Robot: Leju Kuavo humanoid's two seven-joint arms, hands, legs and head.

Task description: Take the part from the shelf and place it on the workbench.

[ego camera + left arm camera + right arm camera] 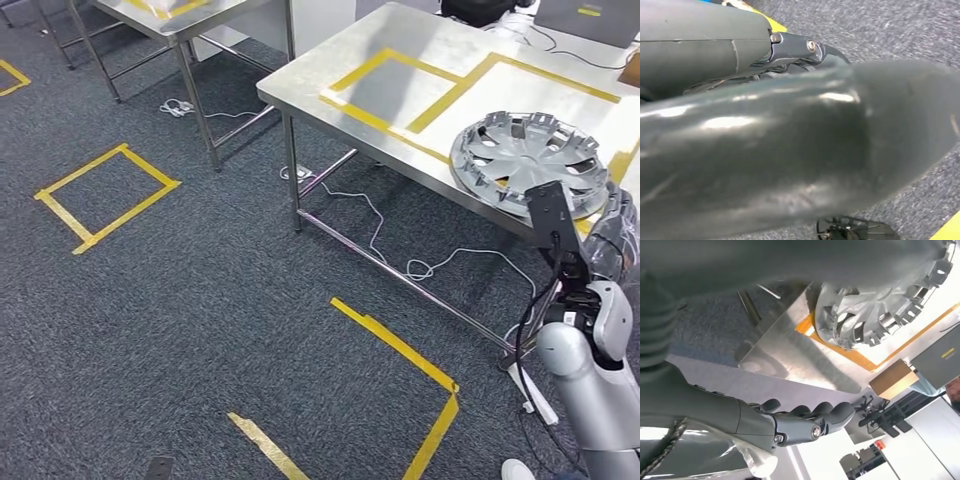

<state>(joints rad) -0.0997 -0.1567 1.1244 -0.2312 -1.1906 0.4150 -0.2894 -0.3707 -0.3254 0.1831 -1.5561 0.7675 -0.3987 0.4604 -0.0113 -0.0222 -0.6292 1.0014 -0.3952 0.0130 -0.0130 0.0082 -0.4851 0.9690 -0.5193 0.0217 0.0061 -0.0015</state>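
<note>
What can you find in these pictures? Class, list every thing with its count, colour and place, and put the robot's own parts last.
Wheel cover: one, silver, on the near workbench at its front edge, over yellow tape.
Workbench: one, steel, right of centre; a second table behind, left.
Tape squares: yellow, on the grey carpet and on the workbench top.
Cables: white, on the floor under the workbench.
Cardboard box: one, brown, on the workbench behind the wheel cover.
Right hand: dark fingers curled, holding nothing, near the workbench.
Left hand: blurred, state unclear.
</note>
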